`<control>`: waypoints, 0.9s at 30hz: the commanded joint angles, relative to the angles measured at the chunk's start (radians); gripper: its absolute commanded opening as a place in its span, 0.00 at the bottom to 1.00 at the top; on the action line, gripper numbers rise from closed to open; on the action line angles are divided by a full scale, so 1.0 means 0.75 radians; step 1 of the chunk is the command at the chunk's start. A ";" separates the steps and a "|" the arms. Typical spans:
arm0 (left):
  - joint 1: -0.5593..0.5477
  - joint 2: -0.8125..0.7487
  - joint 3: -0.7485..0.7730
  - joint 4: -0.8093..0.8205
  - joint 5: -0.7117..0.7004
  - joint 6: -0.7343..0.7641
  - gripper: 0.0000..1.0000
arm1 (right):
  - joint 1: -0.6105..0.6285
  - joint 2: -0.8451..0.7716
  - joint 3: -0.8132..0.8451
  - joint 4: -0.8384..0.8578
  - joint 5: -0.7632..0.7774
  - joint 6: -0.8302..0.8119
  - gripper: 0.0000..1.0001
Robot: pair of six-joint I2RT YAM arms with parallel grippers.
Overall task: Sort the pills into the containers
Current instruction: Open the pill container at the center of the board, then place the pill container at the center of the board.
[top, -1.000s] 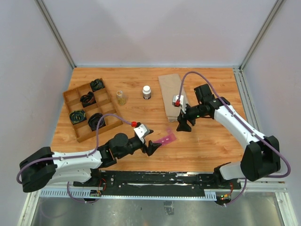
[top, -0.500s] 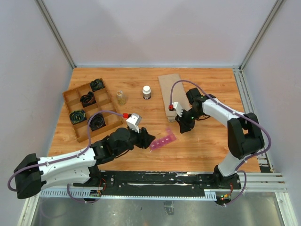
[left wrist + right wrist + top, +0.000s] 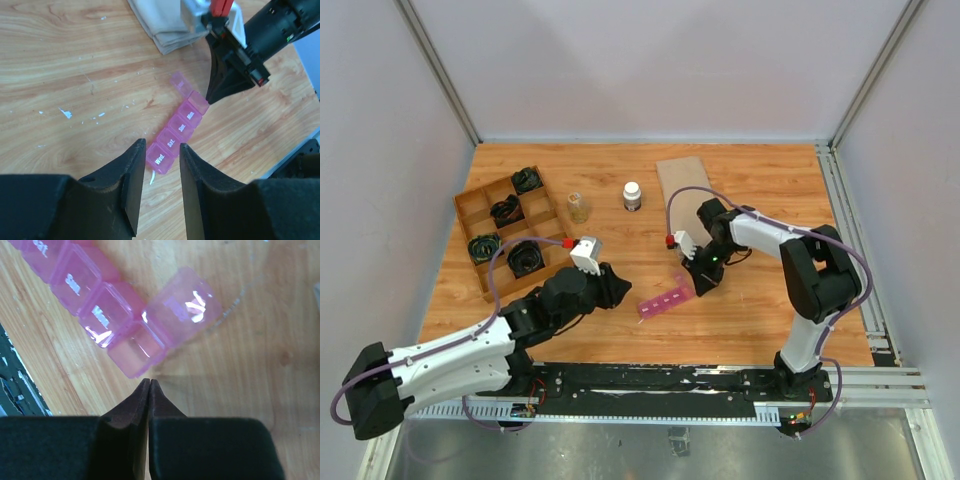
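Over the last second my left arm has drawn back and my right has closed in on the pink pill box [image 3: 663, 303]. It lies on the table [image 3: 770, 200] a little below the middle of the overhead view, about where it lay before.

My left gripper [image 3: 161, 148] stood wide apart then. Now it is partly closed and held clear of the box's lower-left end, the last cell showing between its fingers.

My right gripper [image 3: 150, 382] was spread open over the near edge of the folded cloth [image 3: 682, 190]. That arm is now bent in and its fingers are pressed together with no gap. Their tip sits just beside the open cell [image 3: 136, 352] at the box's upper-right end, and I cannot tell whether it touches. That cell's lid [image 3: 182, 305] is flipped back, away from the row.

The lids carry white lettering. In the left wrist view I read "Wed." between my fingers, then "Sat", then a blurred one that looks like "Sun", then "Mon". The right wrist view shows "Mon" again, next to the open cell. The writing on the open lid is lost in glare.
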 commanded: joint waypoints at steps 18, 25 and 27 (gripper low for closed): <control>0.007 -0.162 0.005 -0.027 -0.081 0.001 0.41 | 0.220 0.062 0.073 -0.049 -0.148 0.031 0.03; 0.006 -0.190 -0.016 -0.026 -0.067 -0.024 0.43 | 0.245 0.061 0.092 -0.069 -0.186 0.028 0.04; 0.006 -0.193 -0.023 -0.029 -0.058 -0.031 0.43 | 0.245 0.054 0.099 -0.084 -0.193 0.017 0.05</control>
